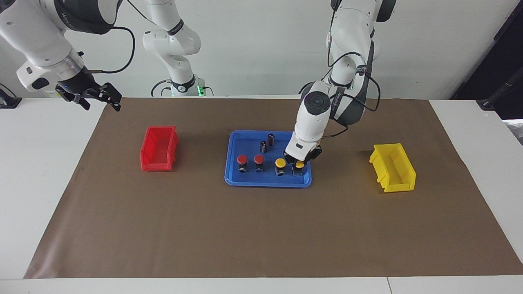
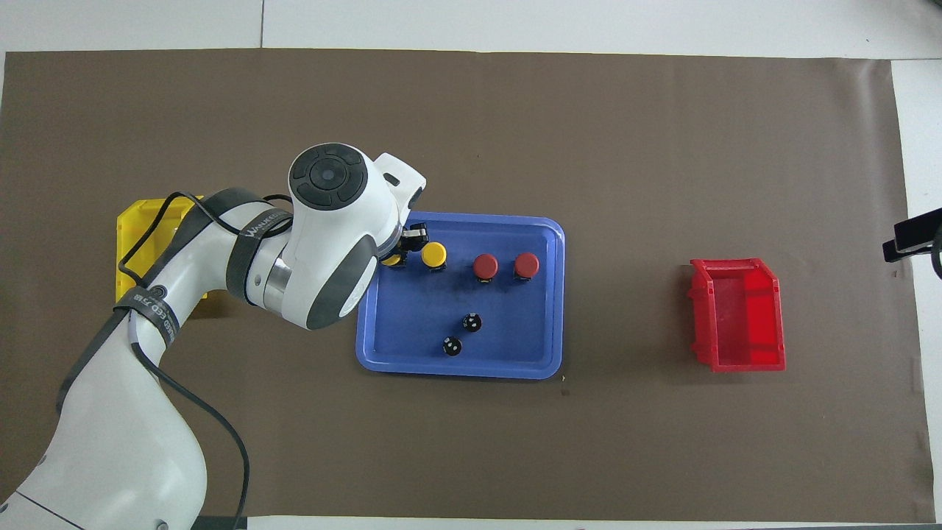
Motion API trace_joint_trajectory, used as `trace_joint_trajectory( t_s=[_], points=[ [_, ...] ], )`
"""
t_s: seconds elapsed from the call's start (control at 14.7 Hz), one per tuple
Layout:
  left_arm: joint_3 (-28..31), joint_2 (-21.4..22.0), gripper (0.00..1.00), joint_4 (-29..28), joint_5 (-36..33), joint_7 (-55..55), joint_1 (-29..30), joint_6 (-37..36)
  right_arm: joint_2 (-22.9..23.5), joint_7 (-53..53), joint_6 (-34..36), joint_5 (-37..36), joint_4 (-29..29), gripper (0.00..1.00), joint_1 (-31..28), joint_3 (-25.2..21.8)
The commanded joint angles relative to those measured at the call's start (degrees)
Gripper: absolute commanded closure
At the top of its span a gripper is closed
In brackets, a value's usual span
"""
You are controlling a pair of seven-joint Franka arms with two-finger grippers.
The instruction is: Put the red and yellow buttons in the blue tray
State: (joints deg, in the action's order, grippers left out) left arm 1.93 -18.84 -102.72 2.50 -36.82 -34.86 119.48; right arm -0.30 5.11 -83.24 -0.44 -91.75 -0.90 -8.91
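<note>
The blue tray [image 1: 265, 178] [image 2: 508, 357] lies at the middle of the brown mat. In it stand two red buttons [image 1: 242, 159] [image 1: 259, 159] and a yellow button [image 1: 280, 163] [image 2: 433, 254] in a row. A second yellow button [image 1: 300, 165] [image 2: 392, 259] stands at the end of that row toward the left arm's end. My left gripper [image 1: 300, 160] [image 2: 403, 246] is down right on this button and hides most of it. My right gripper [image 1: 97, 98] is open and empty, raised over the mat's edge at the right arm's end, waiting.
Two dark capless cylinders [image 1: 271, 139] [image 1: 263, 146] stand in the tray, nearer to the robots than the buttons. A red bin [image 1: 159, 148] sits toward the right arm's end. A yellow bin [image 1: 393, 167] sits toward the left arm's end.
</note>
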Motion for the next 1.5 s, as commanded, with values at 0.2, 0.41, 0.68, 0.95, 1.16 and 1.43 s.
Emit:
trace_joint_trajectory(
  t_s=[0.2, 0.41, 0.68, 0.95, 1.16, 1.43],
  points=[
    [1.23, 2.66, 0.00, 9.61, -0.47, 0.78, 4.25, -10.19, -1.11, 0.34, -0.44, -0.27, -1.50, 0.00, 0.46, 0.03],
    [1.41, 6.87, 0.00, 10.61, -1.00, 11.63, 10.05, -16.36, -1.11, 0.34, -0.44, -0.27, -1.50, 0.00, 0.46, 0.03],
    [1.49, 13.46, 0.00, 10.08, -1.00, 31.24, 21.48, -24.19, -1.11, 0.34, -0.44, -0.27, -1.50, 0.00, 0.46, 0.03],
    [1.67, 15.93, 0.00, 10.43, -1.00, 38.81, 28.26, -28.32, -1.11, 0.34, -0.44, -0.27, -1.50, 0.00, 0.46, 0.03],
    [1.67, 18.39, 0.00, 10.26, -0.91, 44.20, 30.03, -28.69, -1.11, 0.34, -0.44, -0.27, -1.50, 0.00, 0.46, 0.03],
    [1.67, 18.40, 0.00, 10.34, -0.91, 44.46, 30.12, -27.72, -1.11, 0.34, -0.44, -0.27, -1.50, 0.00, 0.46, 0.03]
  ],
)
